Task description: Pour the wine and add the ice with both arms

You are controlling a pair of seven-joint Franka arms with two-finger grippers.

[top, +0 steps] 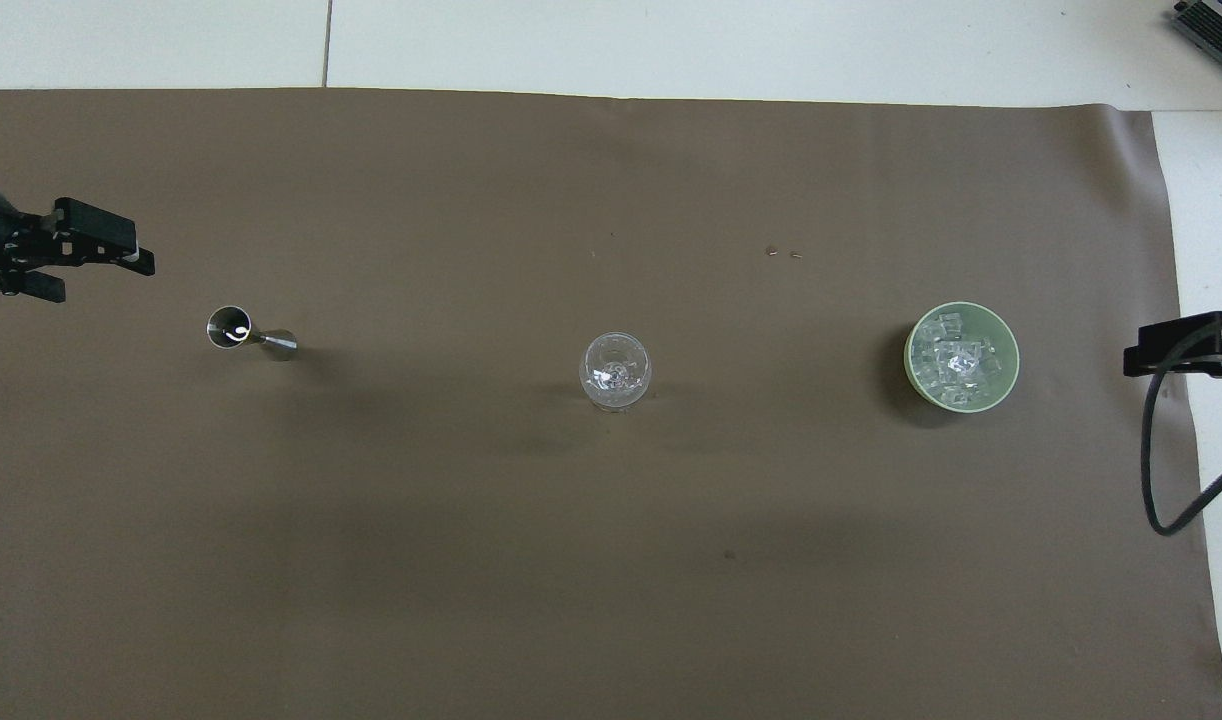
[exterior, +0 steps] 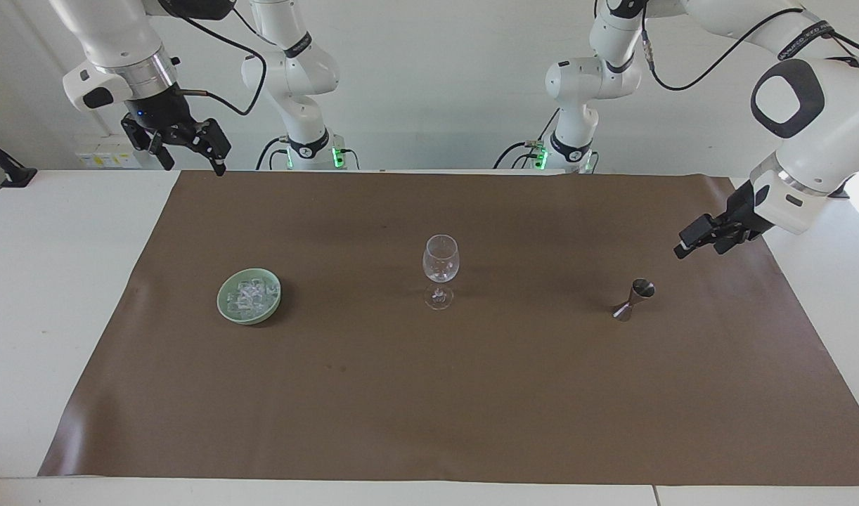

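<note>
One wine glass (exterior: 441,258), one metal jigger (exterior: 634,299) and one green bowl (exterior: 225,308) stand here. The ice (exterior: 249,295) cubes are too heaped to count.
</note>
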